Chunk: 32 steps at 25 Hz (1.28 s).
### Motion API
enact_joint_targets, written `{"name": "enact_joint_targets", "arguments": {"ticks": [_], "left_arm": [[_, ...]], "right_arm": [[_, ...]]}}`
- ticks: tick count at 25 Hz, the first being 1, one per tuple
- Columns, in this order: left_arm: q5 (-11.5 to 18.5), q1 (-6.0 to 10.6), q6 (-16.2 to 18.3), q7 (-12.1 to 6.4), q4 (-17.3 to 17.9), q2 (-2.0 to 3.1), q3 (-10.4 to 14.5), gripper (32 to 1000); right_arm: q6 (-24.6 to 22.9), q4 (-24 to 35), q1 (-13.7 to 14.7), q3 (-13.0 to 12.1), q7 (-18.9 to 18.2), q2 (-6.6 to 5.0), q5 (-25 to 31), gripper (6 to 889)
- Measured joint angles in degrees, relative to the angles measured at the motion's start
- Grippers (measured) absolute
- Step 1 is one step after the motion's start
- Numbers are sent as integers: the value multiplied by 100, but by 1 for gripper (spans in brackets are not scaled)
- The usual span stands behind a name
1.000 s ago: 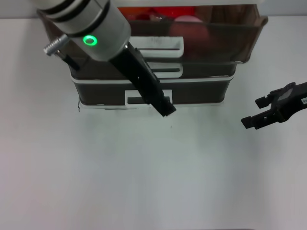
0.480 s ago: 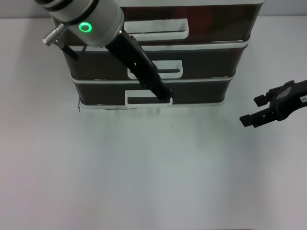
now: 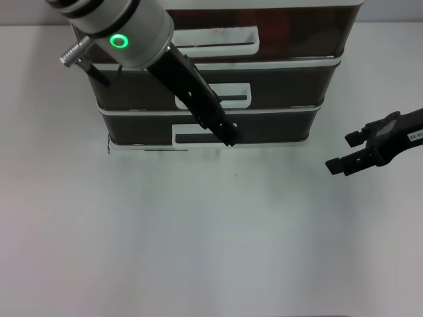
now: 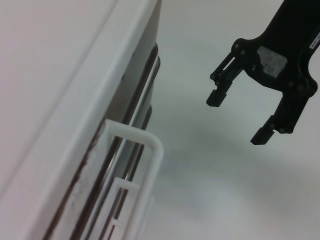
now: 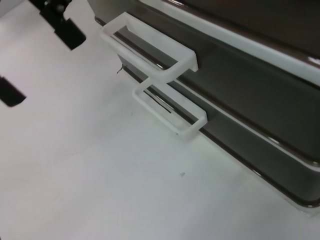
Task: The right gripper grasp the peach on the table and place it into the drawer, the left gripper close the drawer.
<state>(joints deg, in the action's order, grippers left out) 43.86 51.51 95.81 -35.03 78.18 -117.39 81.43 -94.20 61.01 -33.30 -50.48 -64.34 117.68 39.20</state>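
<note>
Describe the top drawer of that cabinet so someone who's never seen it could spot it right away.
On the white table stands a dark brown plastic cabinet of three stacked drawers. The one meant is the top drawer, shut flush, just above where the left gripper reaches down across the fronts. It stands out as the tallest drawer, with the widest white loop handle.

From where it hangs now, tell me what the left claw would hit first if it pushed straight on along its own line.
Probably the table just in front of the drawer stack: the left claw slants down past the lowest white handle. Depth is unclear, so it may graze that handle first.
</note>
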Motion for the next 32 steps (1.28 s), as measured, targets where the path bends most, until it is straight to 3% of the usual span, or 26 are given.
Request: {"name": "enact_joint_targets", "arguments": {"ticks": [9,17,27,32], "left_arm": [[-211,-36,-244,-22,-51,14,-64,813],[-273,-36,-263,-6,-56,6,-82,813],[-217,-36,-93,103,16,-12,-58,813],[-198,-199,157,226,260,-25,-14,813]], "right_arm": [[8,-2,-2,24,1,0,1,857],[7,-2,-2,29,5,0,3,857],[4,-2,-2,29,10,0,12,857],[-3,11,-2,29,21,0,15,857]]}}
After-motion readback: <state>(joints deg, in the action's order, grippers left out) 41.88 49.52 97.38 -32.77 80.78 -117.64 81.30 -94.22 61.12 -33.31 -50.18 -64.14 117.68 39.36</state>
